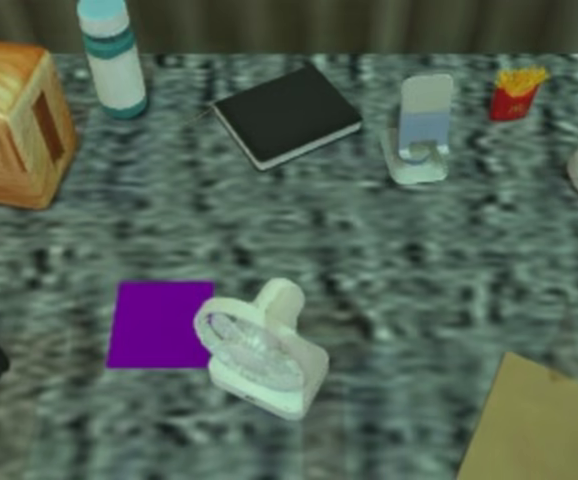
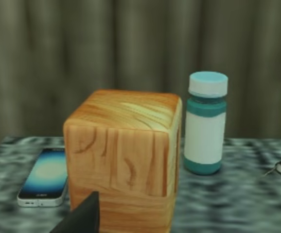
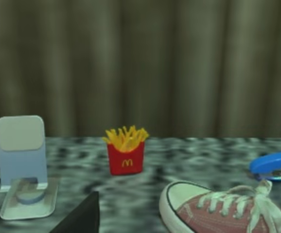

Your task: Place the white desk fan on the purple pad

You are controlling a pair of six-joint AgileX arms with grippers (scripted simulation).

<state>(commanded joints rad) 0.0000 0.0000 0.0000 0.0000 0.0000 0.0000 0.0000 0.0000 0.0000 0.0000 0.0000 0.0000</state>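
The white desk fan (image 1: 261,350) overlaps the purple pad (image 1: 157,324) right edge; whether either gripper is open, one cannot tell.

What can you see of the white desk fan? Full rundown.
The white desk fan looks like glossy white plastic: a round translucent grille ring, a rounded rectangular base and a stubby cylindrical motor back. It stands on the table near the front, grille facing front-left. Its ring and base corner overlap the right edge of the purple pad; the rest is off it. No gripper touches it. It appears only in the top view.
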